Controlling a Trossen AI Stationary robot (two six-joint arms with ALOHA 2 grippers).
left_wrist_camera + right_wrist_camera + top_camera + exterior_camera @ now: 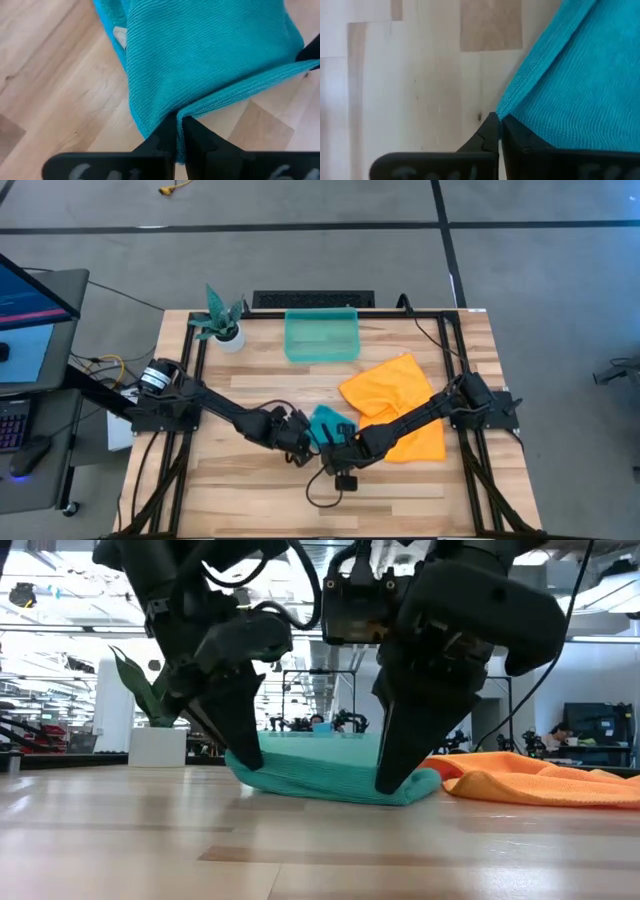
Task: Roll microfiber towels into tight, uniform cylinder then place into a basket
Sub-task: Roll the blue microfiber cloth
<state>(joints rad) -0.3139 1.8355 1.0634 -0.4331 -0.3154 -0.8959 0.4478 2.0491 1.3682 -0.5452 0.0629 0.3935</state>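
Note:
The teal-blue towel (328, 423) lies bunched in a low, partly rolled bundle (330, 778) on the table's near middle, between my two grippers. My left gripper (303, 438) stands at its left end and my right gripper (343, 452) at its right near end. Both point steeply down and are shut on the towel. The orange-yellow towel (395, 405) lies spread flat to the right. The teal basket (321, 335) stands at the table's far middle. My left gripper (179, 125) pinches the teal towel between its two fingers where a hemmed edge (200, 106) meets the bunched body. The fingers slant down from above on the left. The towel rests on the table; the number of layers I cannot tell. My right gripper (497, 122) has its fingertips at a hemmed corner (509, 111) of the teal towel, pinched only at the tips. The fingers point steeply down from above. In the low view the tips (392, 780) sit low on the towel's right end, which lies on the table.
A white pot with a teal plant (224, 323) stands at the far left, beside the basket. Bare wood lies along the near edge (300, 500) and at the left. A monitor and keyboard (25, 330) stand off the table's left side.

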